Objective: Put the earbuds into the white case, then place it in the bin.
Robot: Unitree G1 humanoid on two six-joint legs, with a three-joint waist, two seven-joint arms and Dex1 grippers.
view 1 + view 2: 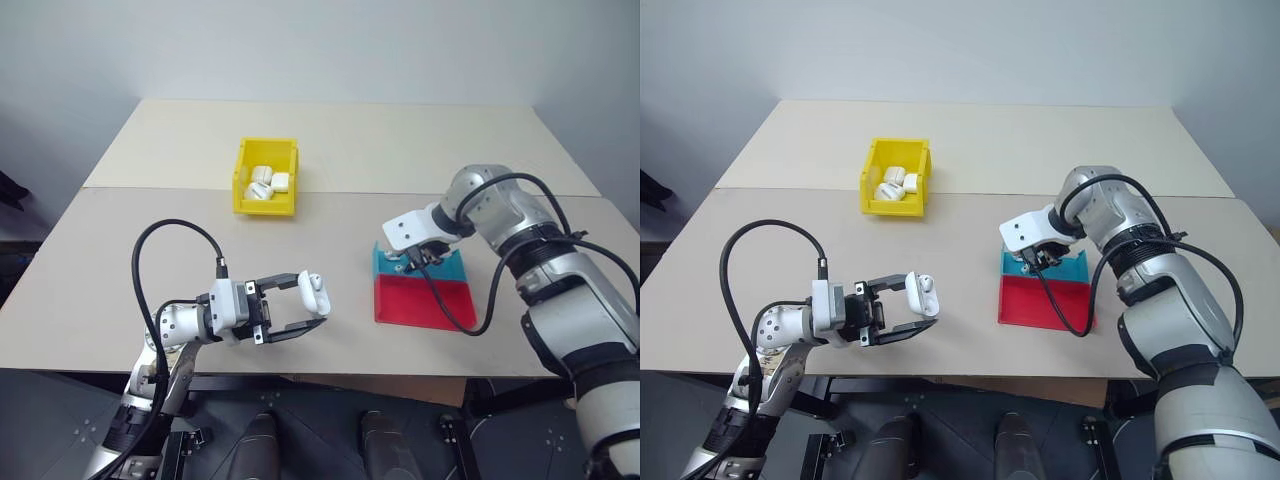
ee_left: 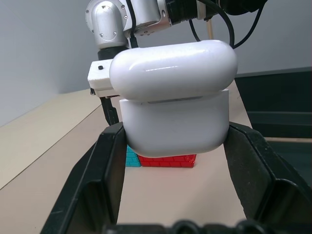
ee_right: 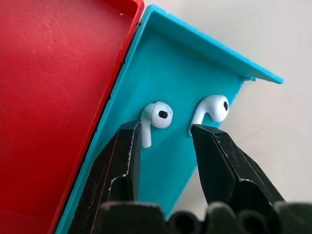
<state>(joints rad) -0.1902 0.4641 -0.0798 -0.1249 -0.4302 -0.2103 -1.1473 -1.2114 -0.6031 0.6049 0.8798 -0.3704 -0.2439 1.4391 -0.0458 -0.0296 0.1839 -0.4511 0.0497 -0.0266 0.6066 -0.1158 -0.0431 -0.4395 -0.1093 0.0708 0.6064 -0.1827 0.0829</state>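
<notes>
At the near left, above the smooth beige counter (image 1: 120, 230), the left gripper (image 1: 312, 303) is clamped on the white case (image 1: 313, 293), a rounded, glossy plastic shell with its flip lid hinged up. Farther back, left of centre, stands the bin (image 1: 266, 186), a bright yellow tall-walled rectangular box with several similar white cases (image 1: 264, 182) inside. To the right, the right gripper (image 3: 165, 134) points down into the blue half of a shallow red-and-blue tray (image 1: 440, 305), its black fingers (image 3: 129, 141) apart beside the two tiny glossy earbuds (image 3: 156, 117) lying there, gripping neither.
</notes>
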